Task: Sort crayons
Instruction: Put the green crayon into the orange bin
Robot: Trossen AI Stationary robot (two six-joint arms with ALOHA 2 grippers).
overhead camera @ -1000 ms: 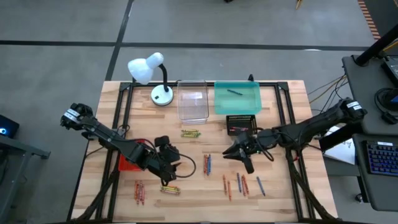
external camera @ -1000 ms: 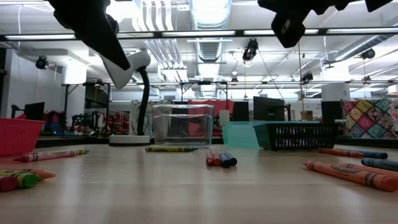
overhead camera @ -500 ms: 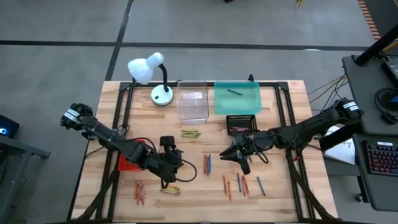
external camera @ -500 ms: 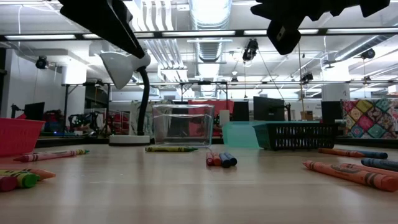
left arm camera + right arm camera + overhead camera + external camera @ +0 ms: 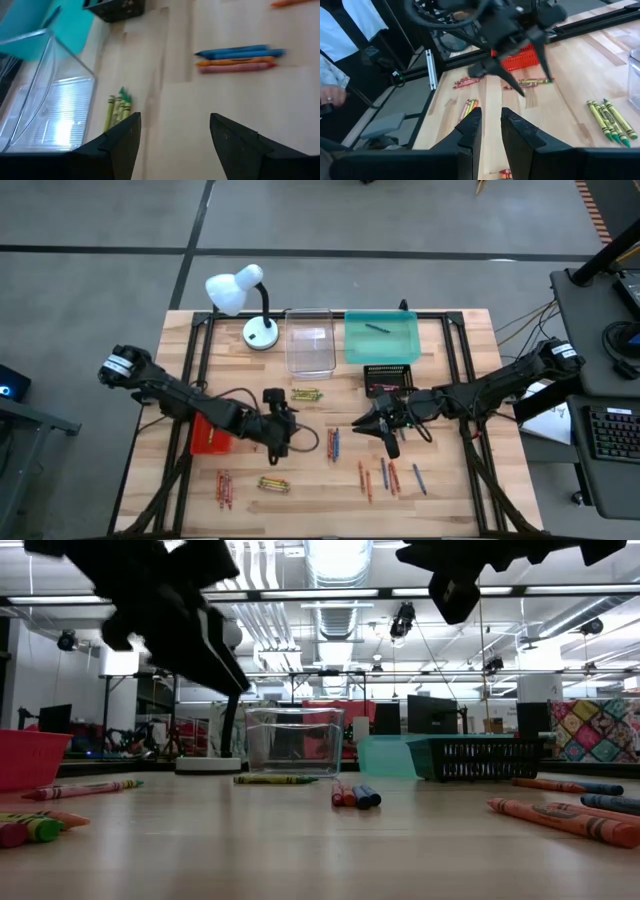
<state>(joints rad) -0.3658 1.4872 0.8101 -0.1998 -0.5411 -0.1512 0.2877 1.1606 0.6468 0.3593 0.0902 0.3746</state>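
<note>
Crayons lie on the table in small groups: yellow-green ones [image 5: 306, 394] [image 5: 117, 107], blue, orange and red ones [image 5: 333, 443] [image 5: 237, 57], a mixed group [image 5: 388, 475], red ones [image 5: 224, 488] and yellow ones [image 5: 273, 483]. One blue crayon [image 5: 377, 328] lies in the teal tray [image 5: 355, 352]. My left gripper [image 5: 292, 430] [image 5: 172, 137] hangs open above bare wood, between the yellow-green and the blue-red groups, slanting down. My right gripper [image 5: 375, 425] [image 5: 491, 117] hovers near the table's middle, pointing left, with a narrow gap between its fingers and nothing showing in it.
The clear tray [image 5: 310, 362], the teal tray and the black tray [image 5: 389, 368] stand along the far side. The red tray [image 5: 205, 442] is under my left arm. A white lamp [image 5: 240, 288] stands at the far left. A person's hand [image 5: 330, 95] shows beyond the table's near edge.
My left gripper has gone toward the far edge and slightly right, away from the yellow group. It has sunk lower, rolled about its own line, and stayed open.
</note>
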